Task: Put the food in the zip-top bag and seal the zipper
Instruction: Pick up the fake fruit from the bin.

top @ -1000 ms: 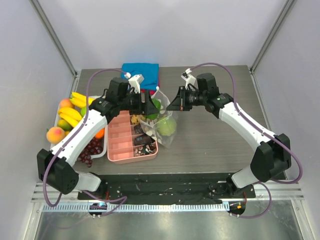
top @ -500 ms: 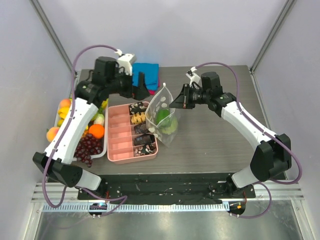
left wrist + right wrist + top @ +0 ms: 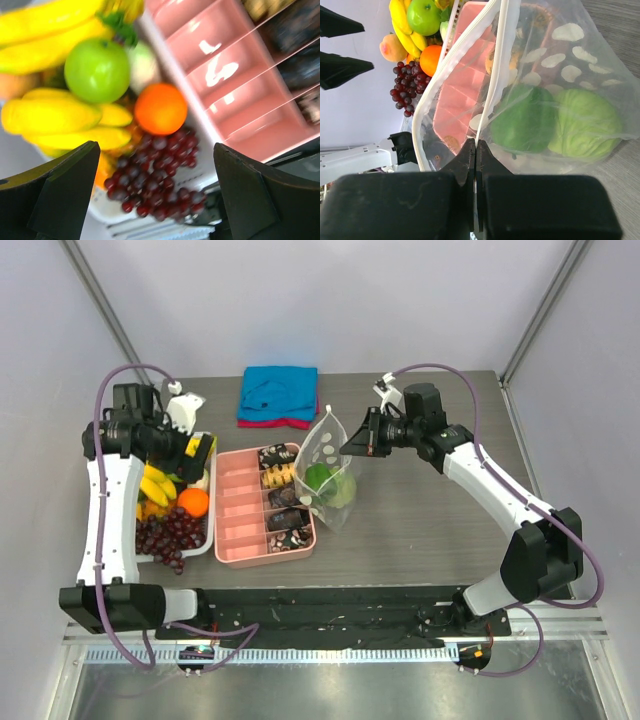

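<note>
While the left gripper (image 3: 156,194) hung with jaws wide apart over the fruit (image 3: 160,107) left of the pink box (image 3: 238,528), the zip-top bag (image 3: 330,475) stood upright against that box's right edge. Its long axis was vertical, its zipper (image 3: 496,60) gaped, and green food (image 3: 527,120) lay inside. The right gripper (image 3: 476,150), the nearer one, was clamped on the bag's rim.

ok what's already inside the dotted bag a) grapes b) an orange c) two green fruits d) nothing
C: a darker green fruit and a paler one show through the zip-top bag, which the right gripper pinches at its mouth edge; the orange and grapes lie outside it.
</note>
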`<control>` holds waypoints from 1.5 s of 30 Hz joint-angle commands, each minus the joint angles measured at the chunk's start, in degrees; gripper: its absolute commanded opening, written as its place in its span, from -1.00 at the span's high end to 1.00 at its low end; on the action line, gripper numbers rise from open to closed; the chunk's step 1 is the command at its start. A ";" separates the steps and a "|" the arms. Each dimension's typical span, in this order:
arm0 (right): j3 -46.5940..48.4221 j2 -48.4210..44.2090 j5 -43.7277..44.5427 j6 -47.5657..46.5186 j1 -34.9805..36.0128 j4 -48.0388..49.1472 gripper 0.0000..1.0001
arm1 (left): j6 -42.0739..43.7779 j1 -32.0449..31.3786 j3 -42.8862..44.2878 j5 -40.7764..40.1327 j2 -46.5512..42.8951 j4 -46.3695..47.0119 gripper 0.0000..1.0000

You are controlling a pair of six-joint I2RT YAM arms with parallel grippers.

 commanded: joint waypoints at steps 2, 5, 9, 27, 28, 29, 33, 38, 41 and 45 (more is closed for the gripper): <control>0.41 -1.58 -0.81 -1.97 0.17 1.44 0.98 | 12.08 3.30 -3.35 -13.06 -2.49 -0.75 -1.00; 0.59 -2.19 -0.72 -3.21 0.09 0.38 0.98 | 14.20 3.65 -2.83 -20.29 -4.86 -1.97 -1.00; 0.15 -2.72 -1.60 -3.82 0.17 0.21 0.98 | 21.55 7.16 -5.72 -28.98 -9.43 -3.12 -0.99; 2.96 -0.79 -2.13 -4.44 0.26 -0.94 0.98 | 52.08 22.46 -12.58 -23.65 -4.17 -8.57 -1.00; 3.05 -0.70 -2.13 -4.79 0.26 -1.20 0.98 | 52.44 22.46 -12.50 -23.83 -3.03 -8.22 -1.00; 3.05 -0.70 -2.04 -4.88 0.26 -1.46 0.98 | 53.31 22.46 -12.50 -24.35 -2.50 -7.87 -1.00; 2.35 -1.05 -2.22 -4.97 0.26 -1.73 0.98 | 54.81 22.72 -13.28 -27.07 0.31 -6.37 -1.00; 2.34 -1.14 -2.04 -5.32 0.35 -2.17 0.98 | 56.83 23.08 -16.88 -27.61 1.90 -0.23 -1.00; 2.26 -1.06 -2.13 -5.49 0.26 -2.43 0.98 | 57.62 23.17 -19.34 -28.75 2.69 3.47 -0.99; 2.08 -0.88 -2.48 -5.49 0.35 -2.61 0.98 | 58.42 23.34 -21.19 -29.01 4.10 8.47 -1.00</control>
